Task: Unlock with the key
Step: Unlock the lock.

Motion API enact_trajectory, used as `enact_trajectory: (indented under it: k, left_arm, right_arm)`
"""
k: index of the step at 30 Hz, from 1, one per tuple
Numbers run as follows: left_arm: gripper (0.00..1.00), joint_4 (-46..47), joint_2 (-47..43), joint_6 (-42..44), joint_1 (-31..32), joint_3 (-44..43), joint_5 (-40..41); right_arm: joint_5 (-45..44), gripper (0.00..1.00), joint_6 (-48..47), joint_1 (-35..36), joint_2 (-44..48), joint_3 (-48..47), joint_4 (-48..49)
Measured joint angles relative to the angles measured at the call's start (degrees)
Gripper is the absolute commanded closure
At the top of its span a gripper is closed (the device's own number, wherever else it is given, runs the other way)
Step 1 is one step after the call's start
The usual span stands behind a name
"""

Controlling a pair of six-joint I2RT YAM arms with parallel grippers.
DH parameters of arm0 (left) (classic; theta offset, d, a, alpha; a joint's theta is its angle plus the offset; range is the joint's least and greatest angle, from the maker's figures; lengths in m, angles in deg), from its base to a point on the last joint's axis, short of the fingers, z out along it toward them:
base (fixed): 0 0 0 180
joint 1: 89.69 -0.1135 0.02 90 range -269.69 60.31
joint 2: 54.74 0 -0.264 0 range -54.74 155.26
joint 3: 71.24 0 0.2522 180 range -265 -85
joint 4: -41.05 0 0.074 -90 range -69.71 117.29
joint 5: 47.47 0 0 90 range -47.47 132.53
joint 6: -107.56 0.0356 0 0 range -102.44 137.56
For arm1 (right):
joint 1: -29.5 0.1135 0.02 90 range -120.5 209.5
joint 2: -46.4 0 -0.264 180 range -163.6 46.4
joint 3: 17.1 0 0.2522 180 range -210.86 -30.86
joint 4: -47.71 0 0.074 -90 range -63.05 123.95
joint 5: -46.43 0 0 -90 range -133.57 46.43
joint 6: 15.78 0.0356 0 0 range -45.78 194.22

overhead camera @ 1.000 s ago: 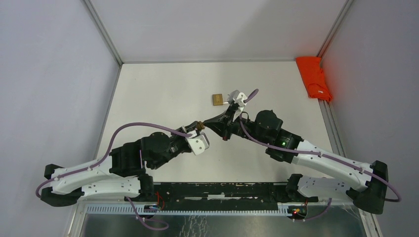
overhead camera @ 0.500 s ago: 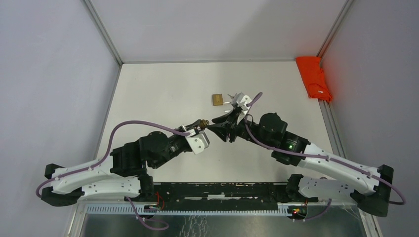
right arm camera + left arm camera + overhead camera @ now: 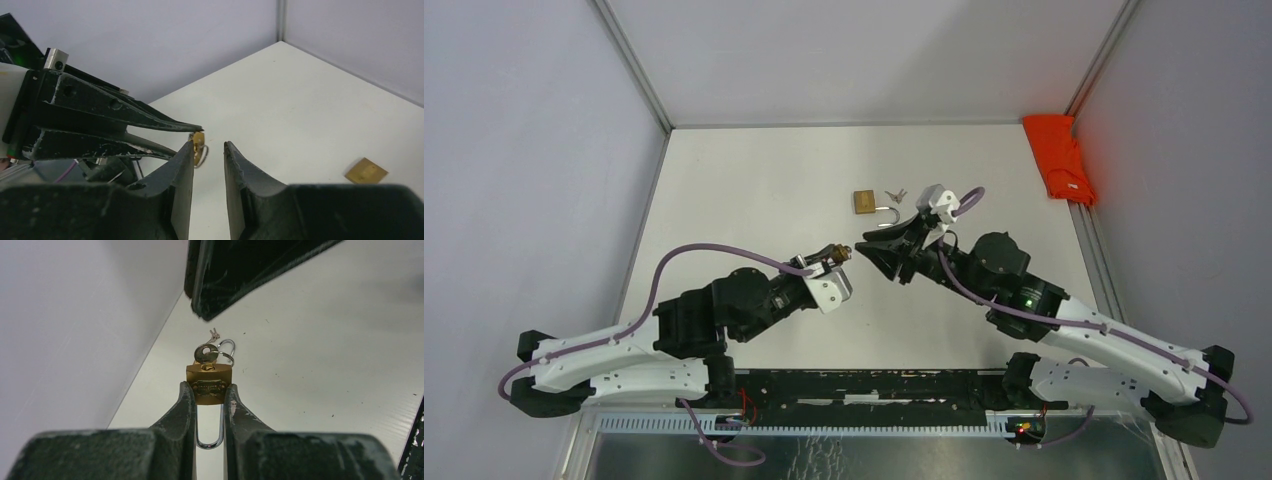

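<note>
My left gripper is shut on a small brass padlock, pinching its body from both sides. The silver shackle hangs back between the fingers. A key on a ring sticks in the keyhole on the lock's far face. In the top view the left gripper holds the lock above the middle of the table. My right gripper faces it, a short gap away. In the right wrist view the right gripper stands open with nothing between its fingers, and the padlock shows just past its left fingertip.
A second brass padlock lies on the table behind the grippers, with a silver shackle and small keys beside it. A red cloth sits at the far right edge. Grey walls close the table on three sides.
My right gripper has opened and drawn back to the right, away from the key. The left gripper still holds the padlock in about the same place.
</note>
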Motion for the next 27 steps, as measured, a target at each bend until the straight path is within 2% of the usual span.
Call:
enact_trajectory:
  k: [9,15,27]
  left_arm:
    - [0.98,0.44,0.09,-0.31,0.0,0.09,-0.72]
    - [0.98,0.48,-0.11,-0.46,-0.02,0.42,-0.5]
    - [0.98,0.81,-0.81,-0.52,0.0,1.2,1.6]
  right_arm:
    - [5.29,0.76,0.85,0.0,-5.73,0.0,1.84]
    - [5.38,1.0,1.36,-0.17,-6.29,0.0,3.19]
    - [4.26,1.0,5.77,-0.48,-8.13,-0.79,3.54]
